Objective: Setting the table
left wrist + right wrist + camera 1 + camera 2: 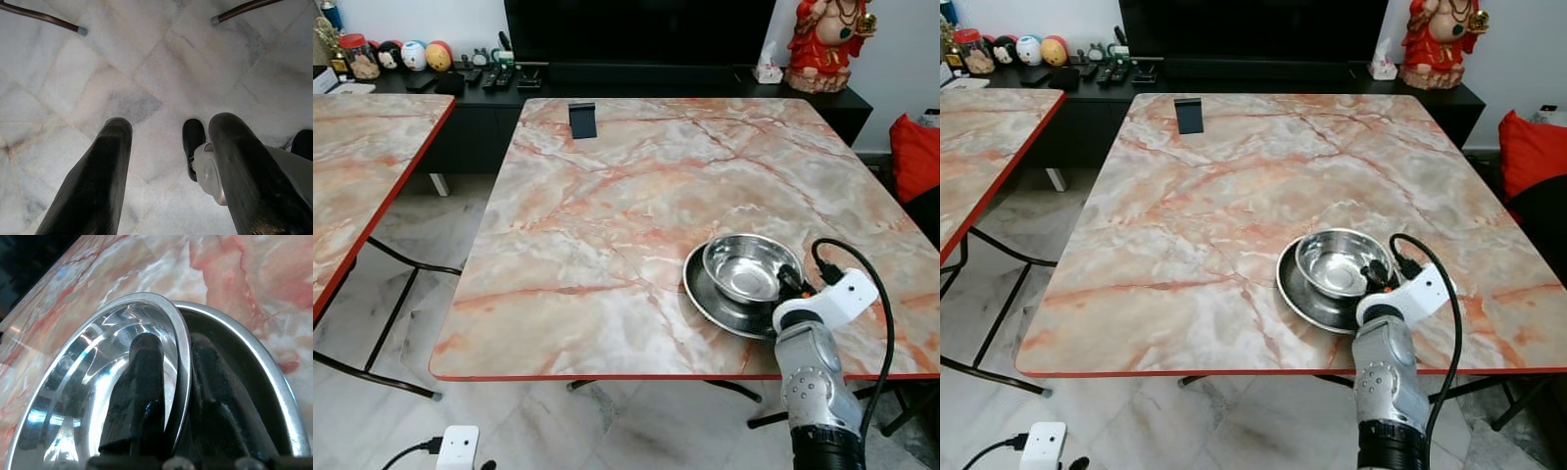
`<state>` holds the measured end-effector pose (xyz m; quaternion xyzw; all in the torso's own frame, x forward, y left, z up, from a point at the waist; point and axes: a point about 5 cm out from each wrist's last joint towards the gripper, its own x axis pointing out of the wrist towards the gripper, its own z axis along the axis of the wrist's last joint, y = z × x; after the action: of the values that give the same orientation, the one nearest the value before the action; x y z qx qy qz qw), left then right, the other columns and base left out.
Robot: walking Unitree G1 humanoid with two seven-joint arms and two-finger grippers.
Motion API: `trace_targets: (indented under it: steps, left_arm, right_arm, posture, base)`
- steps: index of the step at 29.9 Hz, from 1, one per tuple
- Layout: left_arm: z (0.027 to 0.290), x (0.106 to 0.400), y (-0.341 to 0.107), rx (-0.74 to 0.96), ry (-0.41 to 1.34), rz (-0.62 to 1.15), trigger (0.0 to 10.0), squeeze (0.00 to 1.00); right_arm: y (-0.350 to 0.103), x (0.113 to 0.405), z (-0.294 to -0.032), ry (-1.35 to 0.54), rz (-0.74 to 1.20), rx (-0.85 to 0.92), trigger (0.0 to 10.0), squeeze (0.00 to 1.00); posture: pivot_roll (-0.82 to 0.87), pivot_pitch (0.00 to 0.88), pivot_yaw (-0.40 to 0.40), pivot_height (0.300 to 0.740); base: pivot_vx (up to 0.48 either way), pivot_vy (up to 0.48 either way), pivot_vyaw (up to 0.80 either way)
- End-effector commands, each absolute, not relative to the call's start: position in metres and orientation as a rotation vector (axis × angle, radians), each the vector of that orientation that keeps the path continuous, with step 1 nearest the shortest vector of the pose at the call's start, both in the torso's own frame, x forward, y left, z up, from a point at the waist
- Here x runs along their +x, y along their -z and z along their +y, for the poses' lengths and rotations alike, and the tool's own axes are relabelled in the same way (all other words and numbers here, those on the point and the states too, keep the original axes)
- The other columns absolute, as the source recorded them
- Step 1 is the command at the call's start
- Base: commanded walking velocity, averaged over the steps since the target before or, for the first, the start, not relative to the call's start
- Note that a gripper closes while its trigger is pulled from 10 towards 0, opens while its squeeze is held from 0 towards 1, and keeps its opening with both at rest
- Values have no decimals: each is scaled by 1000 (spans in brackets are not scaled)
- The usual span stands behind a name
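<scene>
Straddling the bowl [98, 382] rim, the right claw [183, 382] pinched it, one finger inside, one outside over the plate [254, 377]. Head views placed both near the tabletop [607, 215] front-right edge. The left claw [168, 171] hung spread above the floor [146, 63].

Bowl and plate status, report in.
Right gripper shut on steel bowl rim, bowl sitting in plate. Left gripper open, idle over floor. Nothing in the way.

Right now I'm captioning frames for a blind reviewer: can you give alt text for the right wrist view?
The right tool pinches the rim of a steel bowl, one black finger inside it and one outside. The bowl sits in a steel plate on a pink marble-patterned table.
</scene>
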<state>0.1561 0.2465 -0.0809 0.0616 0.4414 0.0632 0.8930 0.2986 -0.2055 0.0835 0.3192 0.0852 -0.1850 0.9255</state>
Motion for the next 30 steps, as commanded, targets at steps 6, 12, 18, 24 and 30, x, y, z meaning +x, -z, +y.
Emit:
trace_targets:
  steps: [6, 12, 18, 24, 30]
  left_arm:
    - [247, 152, 83, 129, -131, 945, 10000, 0]
    - [246, 153, 83, 125, -133, 943, 10000, 0]
    - [244, 155, 83, 121, -135, 940, 10000, 0]
    - [243, 158, 82, 118, -136, 935, 10000, 0]
    - [242, 161, 81, 115, -136, 928, 10000, 0]
  right_arm:
    - [-83, 296, -206, 384, 194, 640, 10000, 843]
    - [-84, 295, -208, 389, 193, 638, 10000, 875]
    - [-85, 295, -209, 392, 189, 620, 10000, 165]
    - [-92, 295, -212, 386, 139, 560, 10000, 0]
    - [-96, 296, -213, 385, 120, 539, 10000, 0]
  posture:
    - [-32, 0, -29, 740]
    - [-34, 0, -28, 740]
    - [-38, 0, -27, 740]
    - [-43, 0, -24, 740]
    - [-46, 0, -26, 740]
  base:
    - [0, 0, 0]
    - [0, 0, 0]
    - [0, 0, 0]
    - [0, 0, 0]
    - [0, 0, 0]
